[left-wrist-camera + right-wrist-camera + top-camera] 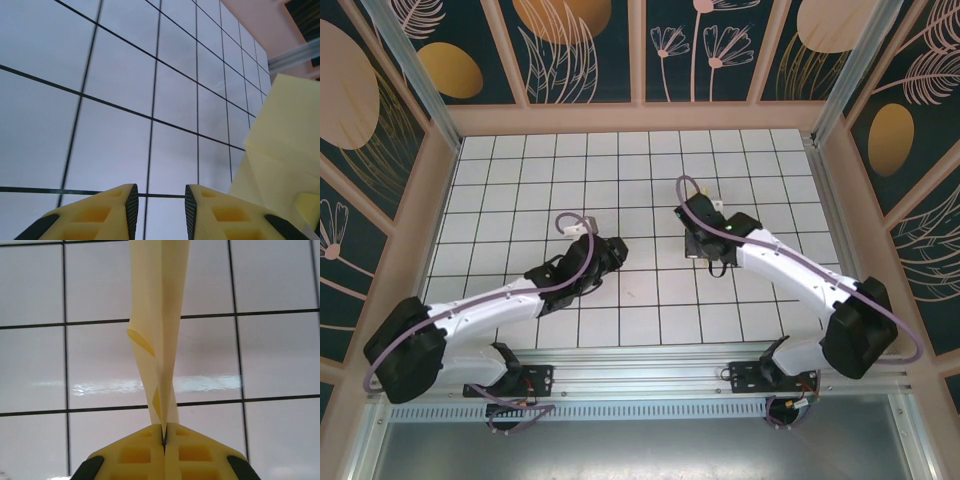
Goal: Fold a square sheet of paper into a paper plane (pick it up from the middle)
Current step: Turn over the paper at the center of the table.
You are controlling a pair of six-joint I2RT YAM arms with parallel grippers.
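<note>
Right claw (164, 440) pressed together, pinching plane (159, 315) at bottom centre of frame; folded yellow paper running up to top edge, above gridded worktop (275, 365). Left claw (160, 207) spread, nothing between fingers, at bottom edge of its view; plane at right edge there, near right finger.

White grid table (620, 160), dark floral walls (470, 25)
</note>
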